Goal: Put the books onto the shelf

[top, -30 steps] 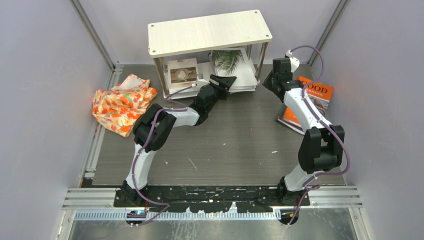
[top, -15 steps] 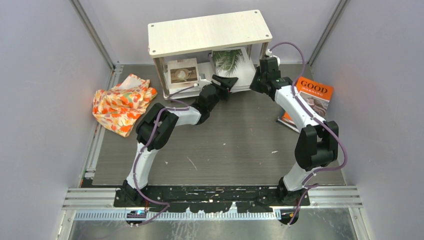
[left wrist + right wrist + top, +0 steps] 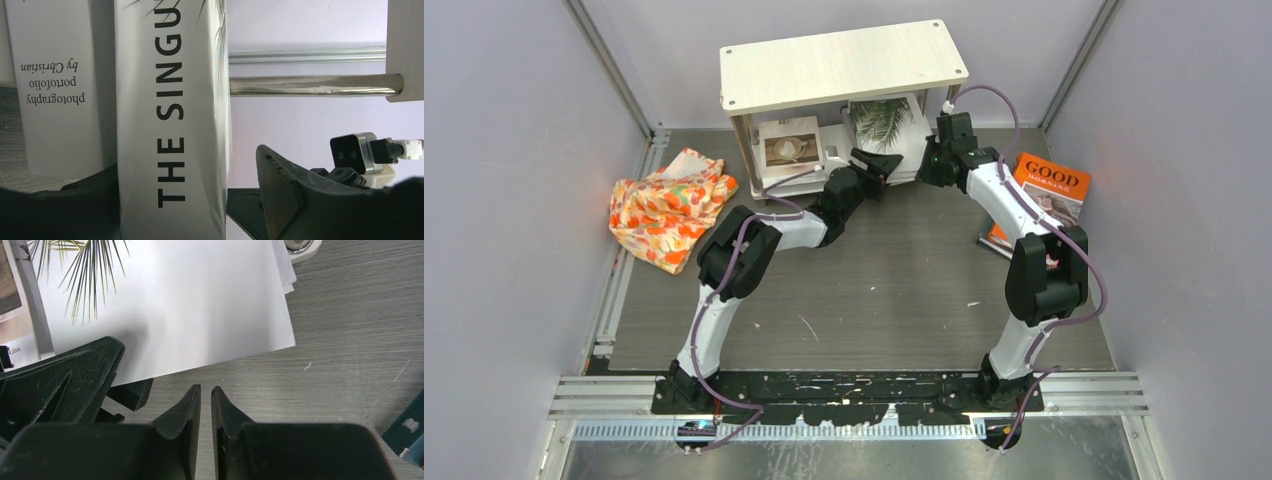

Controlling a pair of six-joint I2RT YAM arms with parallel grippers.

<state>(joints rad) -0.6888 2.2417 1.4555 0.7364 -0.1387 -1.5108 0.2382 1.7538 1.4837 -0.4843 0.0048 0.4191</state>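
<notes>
one palm-leaf book (image 3: 170,125) between fingers (image 3: 290,200) of left claw (image 3: 184,160), spread, gap beside one finger; right claw (image 3: 205,390) pressed nearly together, empty, book corner just ahead.

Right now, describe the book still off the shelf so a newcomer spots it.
Start at the pale wooden shelf at the back, then look right of it. The orange book lies there, GOOD in white capitals on its cover; the shelved books are pale.
</notes>
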